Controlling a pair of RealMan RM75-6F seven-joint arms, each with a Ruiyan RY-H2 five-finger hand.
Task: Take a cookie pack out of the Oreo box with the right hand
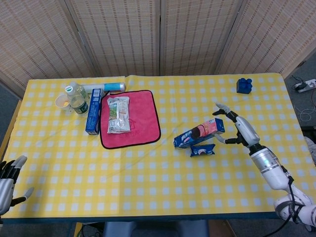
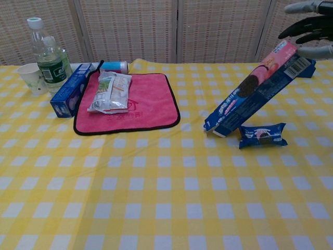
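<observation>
The blue Oreo box tilts steeply, its low open end on the yellow checked cloth and its high end up by my right hand. That hand has its fingers spread and grips nothing; only the thumb is close to the box's upper end. A blue cookie pack lies on the cloth just in front of the box, under its raised part. My left hand hangs off the table's near left corner, fingers apart and empty.
A pink cloth holds a snack bag. Left of it lie a blue toothpaste box, a water bottle, a paper cup and a blue tube. A blue block sits far right.
</observation>
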